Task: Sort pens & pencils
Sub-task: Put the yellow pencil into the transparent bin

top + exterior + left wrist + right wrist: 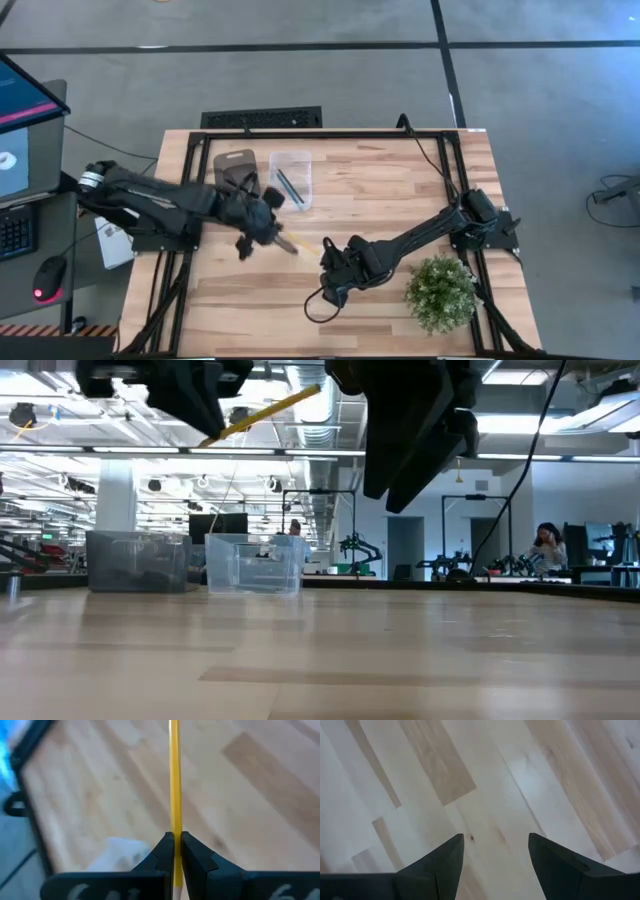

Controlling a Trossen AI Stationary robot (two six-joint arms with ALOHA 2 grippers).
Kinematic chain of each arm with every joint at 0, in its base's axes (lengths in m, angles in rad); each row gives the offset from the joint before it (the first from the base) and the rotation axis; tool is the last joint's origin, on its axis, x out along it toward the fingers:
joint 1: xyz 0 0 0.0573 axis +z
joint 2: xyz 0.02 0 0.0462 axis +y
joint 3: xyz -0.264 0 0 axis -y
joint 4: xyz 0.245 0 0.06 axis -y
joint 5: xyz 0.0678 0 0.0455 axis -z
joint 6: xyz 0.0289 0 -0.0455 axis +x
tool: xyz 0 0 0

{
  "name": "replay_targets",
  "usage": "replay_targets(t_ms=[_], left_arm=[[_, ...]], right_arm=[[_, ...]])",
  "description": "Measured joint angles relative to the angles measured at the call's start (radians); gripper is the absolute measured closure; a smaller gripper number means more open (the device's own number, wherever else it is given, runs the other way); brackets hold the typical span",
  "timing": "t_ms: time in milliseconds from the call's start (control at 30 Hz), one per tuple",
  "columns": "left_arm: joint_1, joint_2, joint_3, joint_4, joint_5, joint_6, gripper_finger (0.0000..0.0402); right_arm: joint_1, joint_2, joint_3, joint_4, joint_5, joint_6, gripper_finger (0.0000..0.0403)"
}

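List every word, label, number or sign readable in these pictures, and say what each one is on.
No text can be read with certainty.
Left hand: pale marks on the finger bases in the left wrist view, cut off at the picture's edge, unreadable.
Monitor beside the table: screen content too small to read.
Yellow pencil, bins, wooden table: no lettering visible.

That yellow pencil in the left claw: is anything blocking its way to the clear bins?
Nothing visible does. The left claw holds the yellow pencil lifted above bare table, just in front of the clear bin with pencils. The right claw sits on the other side.
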Motion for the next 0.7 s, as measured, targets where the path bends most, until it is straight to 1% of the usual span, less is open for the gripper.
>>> replay_targets(t_ms=[100,233,433,567,700], left_arm=[[0.090,-0.055,0.000,-0.010,0.047,0.099,0.0393],[0.214,-0.079,0.000,-0.012,0.111,0.250,0.0393],[0.403,-0.057,0.000,-0.035,0.125,0.459,0.0393],[0.518,-0.035,0.001,-0.013,0.126,0.615,0.0393],[0.622,-0.009,0.001,0.025,0.159,0.715,0.0393]], right_arm=[[0.000,0.000,0.000,-0.001,0.015,0.000,0.0159],[0.000,0.000,0.000,0.004,0.015,0.000,0.0159],[0.001,0.000,0.000,0.015,0.015,-0.006,0.0159],[0.005,0.001,0.000,0.020,0.015,-0.006,0.0159],[0.012,0.001,0.000,0.021,0.015,-0.001,0.0159]])
